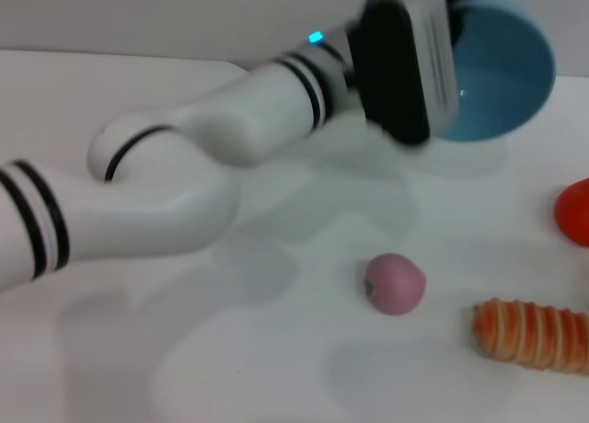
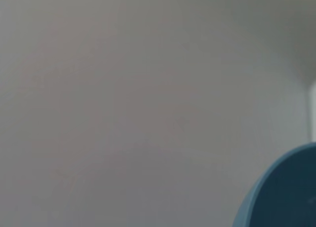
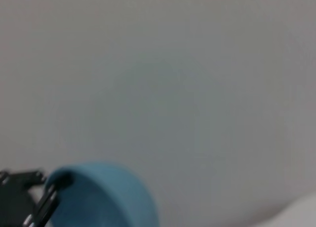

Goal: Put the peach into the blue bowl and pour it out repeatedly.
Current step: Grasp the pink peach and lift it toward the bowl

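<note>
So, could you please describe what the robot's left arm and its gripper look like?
The left arm is glossy white with rounded segments and paired black bands at its joints. A small cyan light glows near the wrist. The left gripper has a black and grey body.

The robot's left arm (image 1: 175, 179) is a smooth, glossy white tube of rounded segments, ringed by paired thin black bands near the joints. A small cyan light (image 1: 316, 39) glows near the wrist. The wrist ends in a bulky black block with a pale grey side plate (image 1: 405, 60). Dark metal gripper parts (image 3: 22, 200) show in the right wrist view.
</note>
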